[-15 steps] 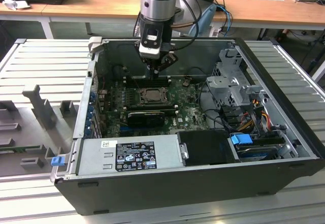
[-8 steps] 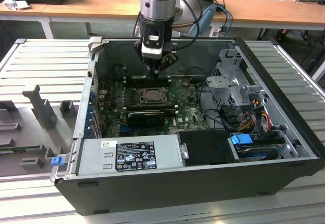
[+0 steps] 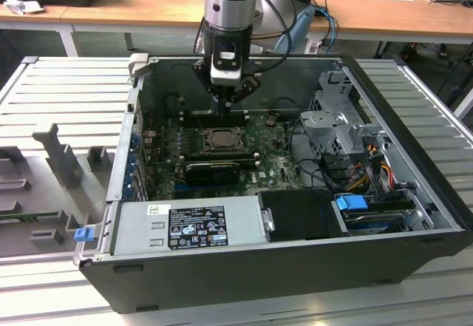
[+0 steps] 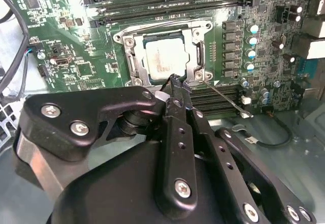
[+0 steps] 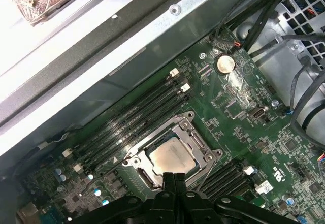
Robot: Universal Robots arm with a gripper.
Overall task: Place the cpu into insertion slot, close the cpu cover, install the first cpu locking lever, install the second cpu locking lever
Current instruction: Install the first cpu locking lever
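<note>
Grey cpu (image 4: pixel 165 59): lies flat in the slot (image 4: pixel 134 64).
Cover (image 4: pixel 195 56): silver frame, down flat around the cpu, on the slot.
Gripper (image 4: pixel 175 79): fingers pressed together, tips at the slot's edge, just beside the cover's corner.
Lever (image 4: pixel 226 98): thin wire sticking out from that corner of the slot, over the green board (image 4: pixel 66 41).

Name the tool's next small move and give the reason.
Probably nudge the shut tool sideways onto the thin silver wire lever, which juts free beside the silvery metal frame cover already lying over the dull silver square chip; the tool tip sits at that cover's corner.
</note>
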